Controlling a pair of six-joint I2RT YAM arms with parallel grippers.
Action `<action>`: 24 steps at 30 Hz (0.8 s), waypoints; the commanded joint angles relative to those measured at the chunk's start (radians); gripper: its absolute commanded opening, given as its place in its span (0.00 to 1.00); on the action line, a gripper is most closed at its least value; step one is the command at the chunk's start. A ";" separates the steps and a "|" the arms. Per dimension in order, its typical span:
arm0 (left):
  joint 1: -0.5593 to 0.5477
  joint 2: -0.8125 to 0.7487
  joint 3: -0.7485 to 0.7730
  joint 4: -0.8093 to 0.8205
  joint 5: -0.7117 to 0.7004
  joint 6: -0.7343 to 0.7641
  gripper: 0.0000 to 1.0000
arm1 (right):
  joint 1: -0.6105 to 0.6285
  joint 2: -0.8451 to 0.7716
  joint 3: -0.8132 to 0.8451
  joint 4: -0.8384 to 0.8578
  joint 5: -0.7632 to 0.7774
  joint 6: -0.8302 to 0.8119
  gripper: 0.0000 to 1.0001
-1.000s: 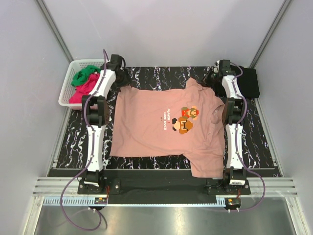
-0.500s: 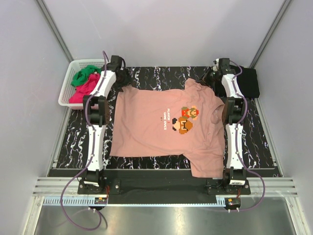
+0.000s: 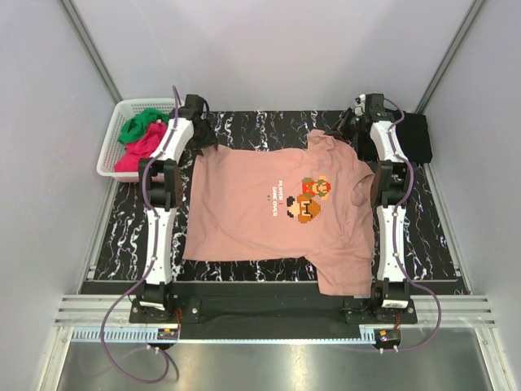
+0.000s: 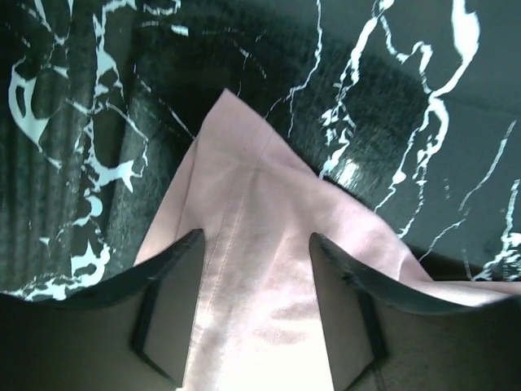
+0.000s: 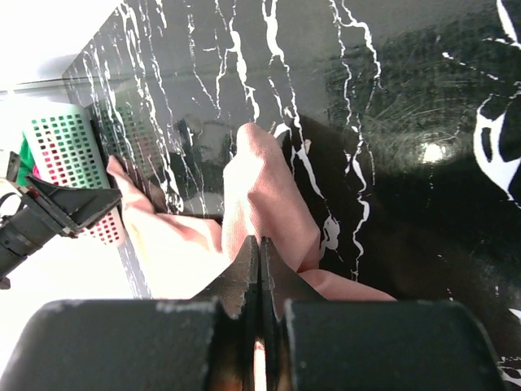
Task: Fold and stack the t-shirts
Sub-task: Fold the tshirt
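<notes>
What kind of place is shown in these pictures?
Probably a robot test cell in a lab: two arms bolted to a table, bare walls closing it in, a basket of shirts beside the pink shirt.

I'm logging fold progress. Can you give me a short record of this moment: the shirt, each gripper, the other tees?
pink tee: spread on the mat, print up, unfolded
left gripper: open, jaws astride the tee's far left corner
right gripper: shut on a fold at the tee's far right edge
basket: left of the mat, holds green tee and magenta tee
black tee: far right corner
</notes>
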 commanded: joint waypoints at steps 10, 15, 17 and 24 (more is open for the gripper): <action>-0.073 0.055 0.068 -0.025 -0.049 0.024 0.69 | 0.010 -0.089 -0.008 0.005 -0.065 0.000 0.00; -0.072 0.063 0.070 -0.028 -0.084 0.024 0.62 | 0.010 -0.091 -0.003 0.008 -0.079 0.006 0.00; -0.072 0.061 0.072 -0.038 -0.092 0.022 0.60 | 0.010 -0.091 0.004 0.011 -0.085 0.007 0.00; -0.062 0.049 0.070 -0.053 -0.134 0.015 0.23 | 0.008 -0.091 0.017 0.022 -0.094 0.024 0.00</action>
